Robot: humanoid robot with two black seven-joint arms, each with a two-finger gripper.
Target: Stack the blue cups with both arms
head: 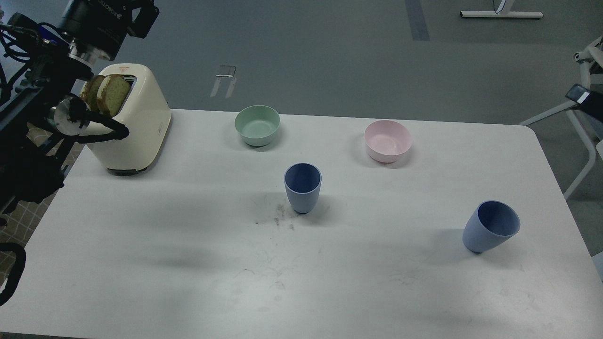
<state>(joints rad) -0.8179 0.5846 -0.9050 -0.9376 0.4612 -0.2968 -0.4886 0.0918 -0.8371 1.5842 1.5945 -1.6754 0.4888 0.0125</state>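
Two slate-blue cups stand apart on the white table (188, 245). One blue cup (302, 187) is upright at the centre. The other blue cup (491, 227) stands near the right edge and looks tilted. My left arm is raised at the far left, above the toaster; its far end (139, 16) reaches the top edge, and its fingers cannot be told apart. A small black part of my right arm (586, 101) shows at the right edge, above the floor beyond the table. Both arms are far from the cups and hold nothing that I can see.
A cream toaster (136, 127) with two bread slices (106, 94) stands at the back left. A mint-green bowl (257, 125) and a pink bowl (387, 140) sit at the back. A white chair frame (582, 122) stands beyond the right edge.
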